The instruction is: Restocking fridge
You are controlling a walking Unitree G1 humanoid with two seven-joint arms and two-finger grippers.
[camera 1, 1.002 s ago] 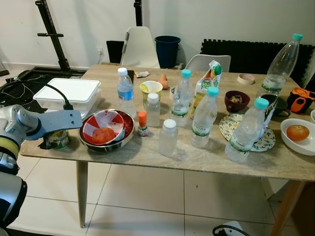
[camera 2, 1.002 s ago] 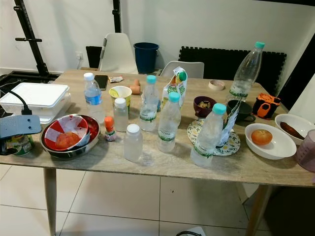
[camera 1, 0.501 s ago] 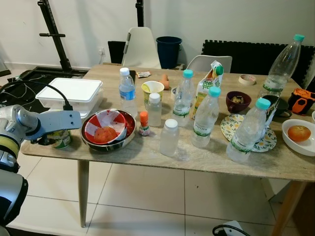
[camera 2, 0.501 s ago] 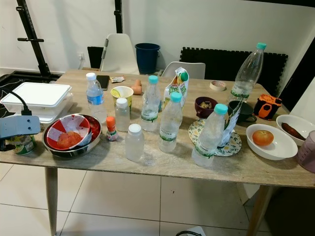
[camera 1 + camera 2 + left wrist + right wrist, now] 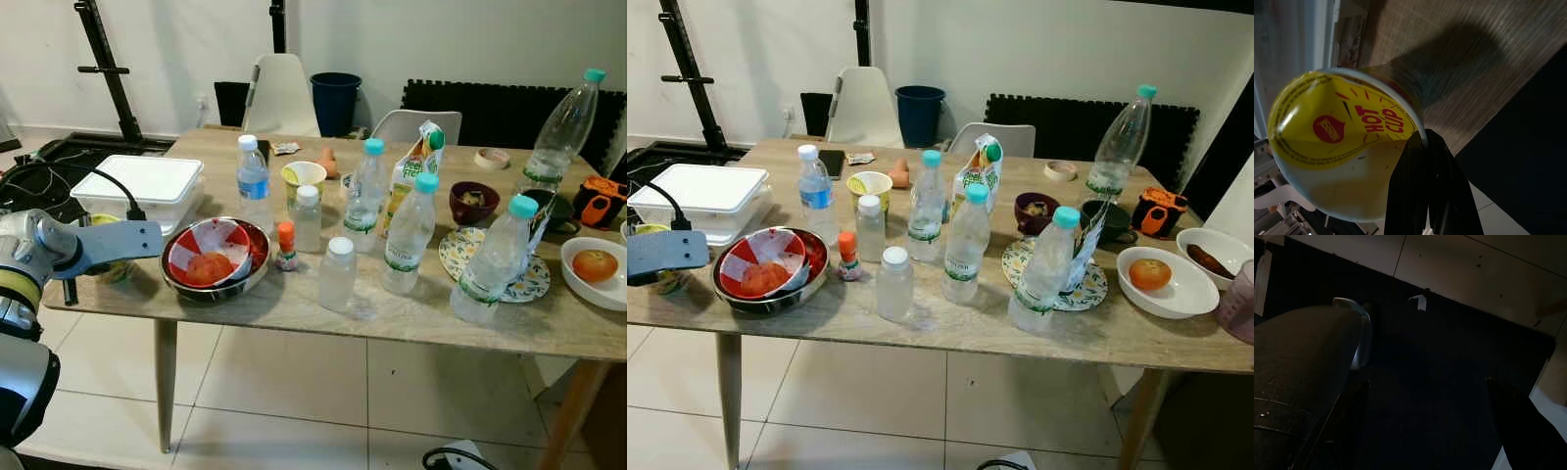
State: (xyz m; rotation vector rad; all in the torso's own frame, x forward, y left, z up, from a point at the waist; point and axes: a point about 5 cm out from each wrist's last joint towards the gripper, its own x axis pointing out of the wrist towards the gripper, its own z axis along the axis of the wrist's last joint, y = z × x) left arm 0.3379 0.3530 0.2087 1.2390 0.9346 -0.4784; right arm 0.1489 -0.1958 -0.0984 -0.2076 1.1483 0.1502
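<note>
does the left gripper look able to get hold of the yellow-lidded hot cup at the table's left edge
Probably yes: the left gripper is already at the yellow-lidded cup, fingers pinching its rim, with nothing between them.

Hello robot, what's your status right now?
Left pincer shut on yellow-lidded cup at table corner. Right arm idle. White container close behind cup.

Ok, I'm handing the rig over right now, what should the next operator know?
Left hand is at the yellow-lidded cup by the table's left end; grip unclear.
Right hand hangs idle and open, low over the floor.
Water bottles, juice carton, tomato bowl and white box sit on the table.
Nothing looks stocked yet: secure the cup, then carry items to the fridge.
</note>
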